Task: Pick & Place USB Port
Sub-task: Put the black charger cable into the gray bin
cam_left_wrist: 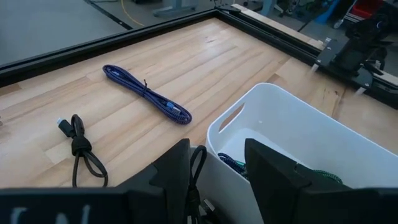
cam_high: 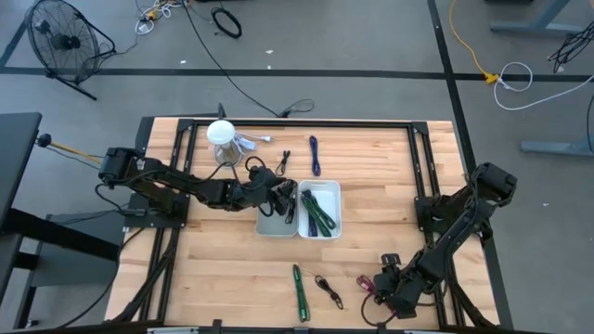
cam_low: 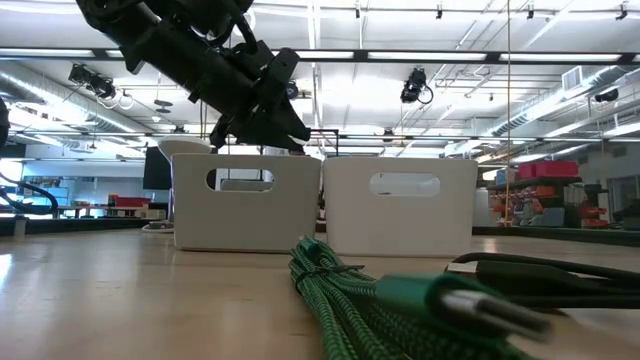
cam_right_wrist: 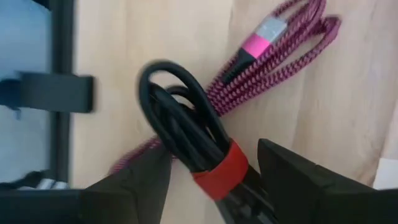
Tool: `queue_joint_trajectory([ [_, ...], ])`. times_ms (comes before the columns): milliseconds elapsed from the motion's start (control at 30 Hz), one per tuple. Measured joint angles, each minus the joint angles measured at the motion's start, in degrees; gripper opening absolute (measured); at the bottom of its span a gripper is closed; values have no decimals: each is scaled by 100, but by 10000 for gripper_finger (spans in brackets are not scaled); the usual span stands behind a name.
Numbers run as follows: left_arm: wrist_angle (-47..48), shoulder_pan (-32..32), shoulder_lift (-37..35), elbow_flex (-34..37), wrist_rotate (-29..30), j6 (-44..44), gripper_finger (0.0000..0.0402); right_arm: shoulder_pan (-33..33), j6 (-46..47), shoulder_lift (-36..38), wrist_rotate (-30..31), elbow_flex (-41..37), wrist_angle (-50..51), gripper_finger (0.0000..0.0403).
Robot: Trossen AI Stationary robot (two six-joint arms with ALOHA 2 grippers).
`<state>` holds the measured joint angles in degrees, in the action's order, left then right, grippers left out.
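My right gripper [cam_right_wrist: 214, 165] is at the table's near right corner [cam_high: 392, 286], open around a black cable bundle [cam_right_wrist: 186, 124] tied with a red band. The bundle lies over a pink braided cable [cam_right_wrist: 286, 37] on the wood. My left gripper [cam_left_wrist: 217, 165] hangs open above the left white bin [cam_high: 274, 223], seen over it in the low view [cam_low: 255, 130]. A thin black cable loop [cam_left_wrist: 198, 158] shows between its fingers. The right white bin [cam_high: 321, 210] holds green cables. My left gripper has the black loop [cam_left_wrist: 196, 180] close against the inner side of one finger [cam_left_wrist: 174, 171]; I cannot tell whether they touch. My right gripper is open around the black bundle at its red band [cam_right_wrist: 221, 171], one finger on each side, fingers across the strands. The bundle's looped end [cam_right_wrist: 165, 78] sticks out past the fingertips over the pink cable. Whether it is lifted clear, I cannot tell.
Loose on the table are a blue cable [cam_high: 316, 156] and a small black cable [cam_high: 285, 160] beyond the bins, a green cable [cam_high: 299, 292] and a black cable [cam_high: 327, 289] near the front edge. A white cup-like thing [cam_high: 221, 135] stands at the far left.
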<state>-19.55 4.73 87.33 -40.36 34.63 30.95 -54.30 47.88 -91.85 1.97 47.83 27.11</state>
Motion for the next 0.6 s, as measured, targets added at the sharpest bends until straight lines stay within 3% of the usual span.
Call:
queue_joint_trajectory([
  [167, 0, 0, 0, 0, 0, -1, 158, 3, -42, -266, -91, 2, 20, 217],
  [233, 0, -2, 0, 0, 0, -1, 158, 7, -96, -268, -124, 2, 21, 171],
  [367, 0, 0, 0, 0, 0, -1, 158, 17, -246, -190, -307, 0, 113, 36],
  [600, -8, -2, 0, 0, -2, -1, 158, 135, -86, 239, -408, 4, 161, 34],
])
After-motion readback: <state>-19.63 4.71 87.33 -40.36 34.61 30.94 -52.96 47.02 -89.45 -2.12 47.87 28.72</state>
